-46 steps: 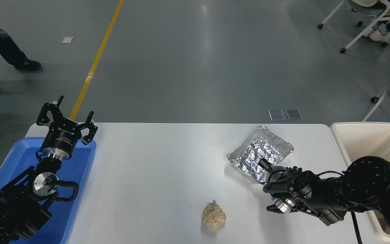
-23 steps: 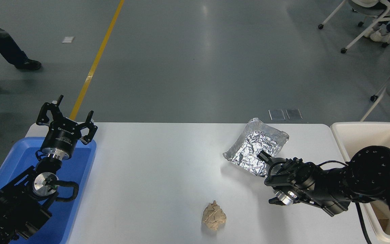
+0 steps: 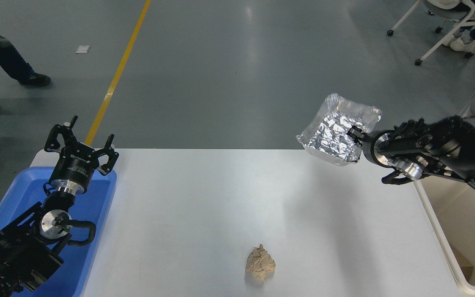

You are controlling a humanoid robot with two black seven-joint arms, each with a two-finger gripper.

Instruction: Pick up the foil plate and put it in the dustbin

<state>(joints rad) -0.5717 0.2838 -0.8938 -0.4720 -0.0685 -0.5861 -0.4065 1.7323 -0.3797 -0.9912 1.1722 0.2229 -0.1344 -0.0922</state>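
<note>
foil plate [image 3: 338,130] aloft in right gripper [image 3: 355,136] jaws

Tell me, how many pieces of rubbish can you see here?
2. The foil plate is held in the air by the right gripper, above the table's far edge, right of the middle. A crumpled paper ball lies on the table near its front edge. Nothing seems hidden.

Table middle: lying open to you, only the paper ball [image 3: 260,268] sitting near the front edge.
Dustbin [image 3: 439,231]: standing open-topped off the table's right end.
</note>
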